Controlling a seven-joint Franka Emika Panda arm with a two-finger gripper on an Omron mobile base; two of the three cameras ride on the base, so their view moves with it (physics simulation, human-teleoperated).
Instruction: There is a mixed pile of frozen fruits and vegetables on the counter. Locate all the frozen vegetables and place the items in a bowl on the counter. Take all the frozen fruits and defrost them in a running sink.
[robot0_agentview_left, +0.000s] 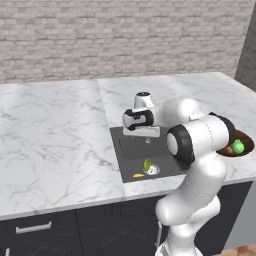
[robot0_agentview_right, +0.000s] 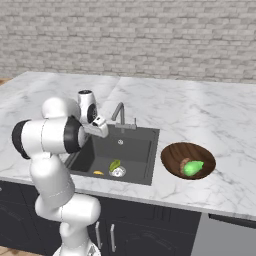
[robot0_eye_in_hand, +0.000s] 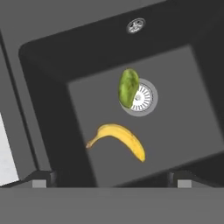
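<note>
My gripper hangs over the sink, fingers spread wide with nothing between them; the two tips stand far apart at the bottom of my hand view, each near a side of the basin below.

From the right base view, going left to right along the counter: first my own arm at the left, then the sink set into the marble near the front edge, with the faucet rising at its back rim. On the sink floor, toward the front wall, lie two pieces. The banana is the leftmost, close to the front wall. Just to its right the olive oval rests partly on the round drain, overlapping its rim.

In my hand view the same pair lies on the dark floor: the banana is curved and on its side, apart from the oval, which leans across the left edge of the drain. I cannot tell whether any water is running.

Right of the sink, apart from its rim and also near the front edge, sits the bowl. Inside it are the brown lump and the bright green piece, touching, the green one to the right and partly over the brown.

In the left base view the bowl shows at the counter's right end, half hidden behind my elbow, with the green piece in it.
</note>
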